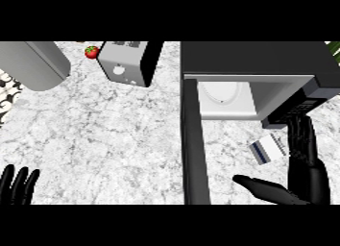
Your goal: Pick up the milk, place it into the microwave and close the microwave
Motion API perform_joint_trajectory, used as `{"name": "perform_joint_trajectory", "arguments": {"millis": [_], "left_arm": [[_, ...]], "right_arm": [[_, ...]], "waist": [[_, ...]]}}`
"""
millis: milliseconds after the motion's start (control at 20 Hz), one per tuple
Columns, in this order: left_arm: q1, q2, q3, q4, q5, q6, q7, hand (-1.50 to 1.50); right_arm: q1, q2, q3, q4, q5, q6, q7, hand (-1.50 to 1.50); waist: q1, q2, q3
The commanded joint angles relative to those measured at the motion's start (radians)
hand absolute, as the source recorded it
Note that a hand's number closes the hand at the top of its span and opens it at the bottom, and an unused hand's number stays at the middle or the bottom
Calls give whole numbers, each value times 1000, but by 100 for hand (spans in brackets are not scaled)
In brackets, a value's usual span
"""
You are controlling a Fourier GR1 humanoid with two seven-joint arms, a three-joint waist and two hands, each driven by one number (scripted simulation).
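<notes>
One microwave stands open, door swung out, holding only a white plate. Milk carton lies on surface beside my right hand, fingers spread apart. My left hand rests open.

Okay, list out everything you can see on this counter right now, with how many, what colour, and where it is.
Counter: one, white-grey marble, fills the view.
Microwave: one, black, upper right, interior showing.
Microwave door: one, black, swung open, running down the middle.
Milk carton: one, white with a dark blue band, lying on the counter in front of the microwave.
Toaster: one, silver and black, top centre-left.
Tomato: one, red, left of the toaster.
Grey rounded object: one, top left; cannot tell what it is.
Left hand: black, open, resting at lower left.
Right hand: black, open, beside the milk carton.
</notes>
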State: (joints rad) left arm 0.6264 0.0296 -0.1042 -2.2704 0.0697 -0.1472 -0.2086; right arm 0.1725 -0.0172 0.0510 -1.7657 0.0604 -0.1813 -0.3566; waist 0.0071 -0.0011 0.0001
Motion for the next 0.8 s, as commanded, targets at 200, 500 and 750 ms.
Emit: {"name": "perform_joint_trajectory", "arguments": {"millis": [200, 500, 750], "left_arm": [[119, -3, -27, -63, -6, -35, -49, -150], [101, 11, 25, -48, 44, -62, -67, -150], [102, -28, -55, -23, -50, -36, -74, -150]], "right_arm": [[-84, -44, -135, 215, -43, 11, -101, -150], [-101, -63, -189, 365, -37, 7, -205, -150], [-118, -127, -240, 484, -70, 90, -287, -150]], "waist": [[2, 0, 0], [2, 0, 0], [0, 0, 0]]}}
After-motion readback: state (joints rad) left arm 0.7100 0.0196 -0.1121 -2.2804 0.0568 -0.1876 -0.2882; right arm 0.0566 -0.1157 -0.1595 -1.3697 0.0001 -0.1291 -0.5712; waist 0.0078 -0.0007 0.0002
